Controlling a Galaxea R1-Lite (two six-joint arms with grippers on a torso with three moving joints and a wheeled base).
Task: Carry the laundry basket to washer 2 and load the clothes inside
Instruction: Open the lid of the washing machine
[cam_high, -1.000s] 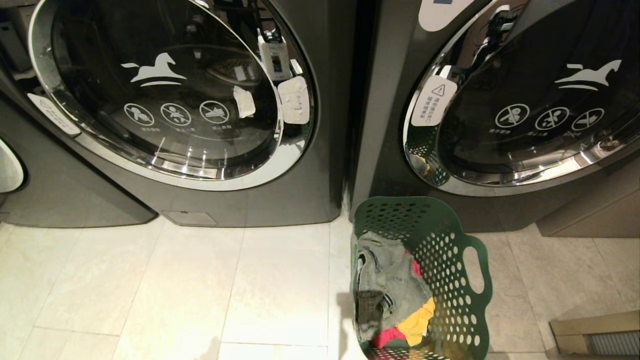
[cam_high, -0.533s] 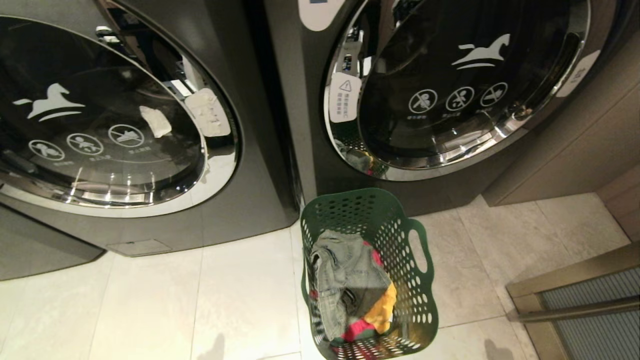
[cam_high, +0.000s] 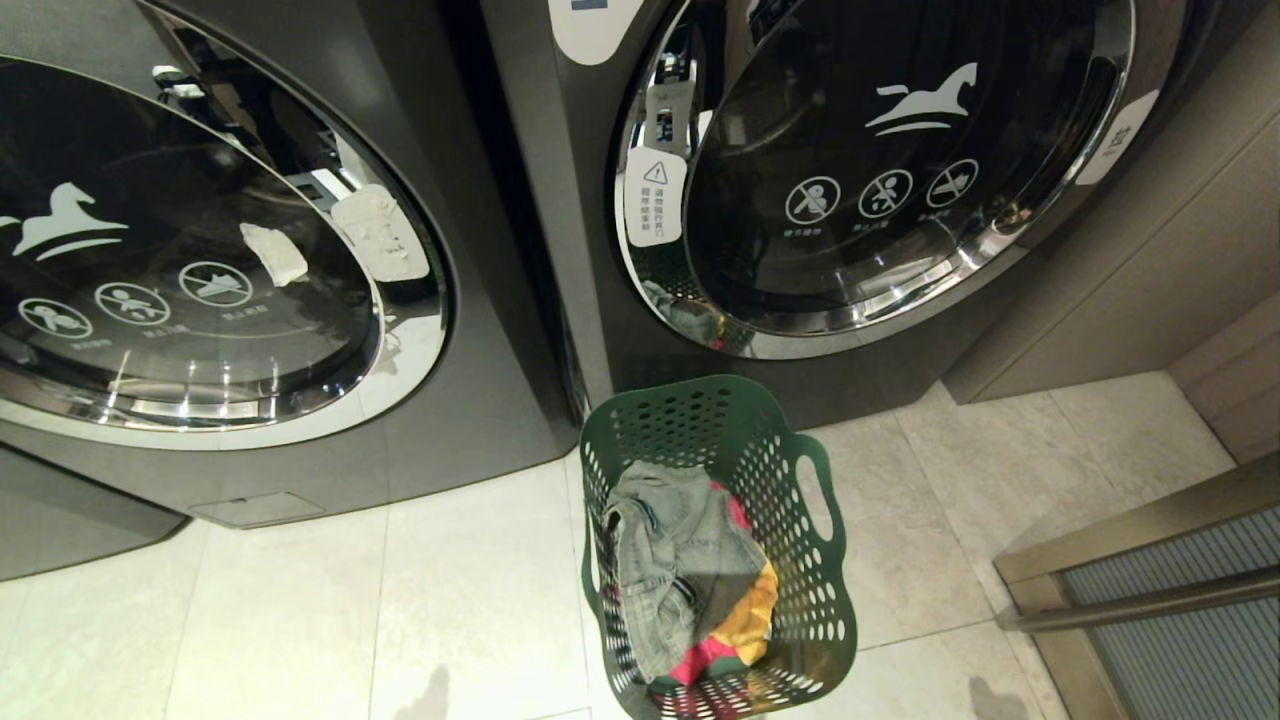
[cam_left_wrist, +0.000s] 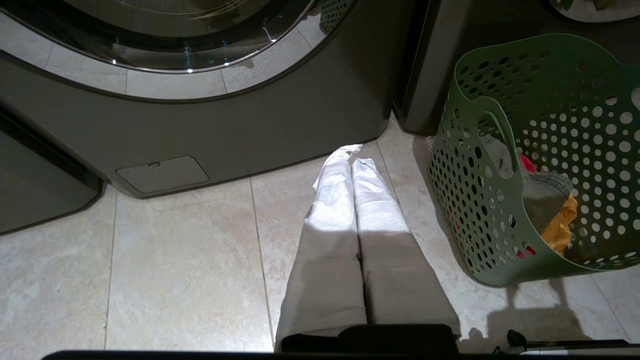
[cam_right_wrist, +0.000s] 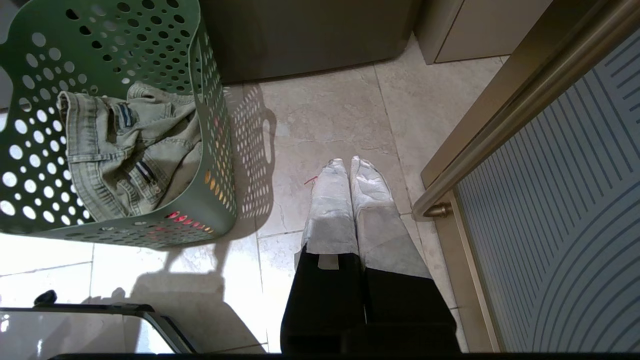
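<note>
Looking left to right, I saw the other washer (cam_high: 200, 300), then washer 2 (cam_high: 860, 180) with its door shut. The laundry basket (cam_high: 820, 560) stood on the floor tiles (cam_high: 300, 620) just before washer 2, the clothes (cam_high: 680, 570) inside. My left gripper (cam_left_wrist: 351, 162) hung closed and empty beside the basket; my right gripper (cam_right_wrist: 346, 164) likewise, near a metal rail (cam_right_wrist: 500, 125).
</note>
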